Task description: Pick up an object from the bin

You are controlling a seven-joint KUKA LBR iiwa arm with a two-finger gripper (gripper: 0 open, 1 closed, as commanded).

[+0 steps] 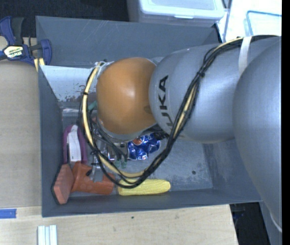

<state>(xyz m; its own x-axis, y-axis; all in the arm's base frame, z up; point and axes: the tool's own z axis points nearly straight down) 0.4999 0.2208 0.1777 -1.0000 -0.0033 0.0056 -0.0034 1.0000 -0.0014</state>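
My gripper [104, 154] is low in the bin's front left part, mostly hidden under the arm's orange dome. Its lower end stands just above an orange-red block [91, 186] that lies along the front wall. A brown-red wedge-shaped piece [61, 184] leans against that block in the front left corner. A pink and white bottle [74, 144] lies just left of the gripper, along the left wall. On the gripper's right a blue crumpled packet [145, 147] lies partly under the arm.
A yellow corn cob [146, 188] lies along the front wall, right of the orange-red block. The arm and its black and yellow cables cover the bin's middle and back. Bare bin floor shows at the front right.
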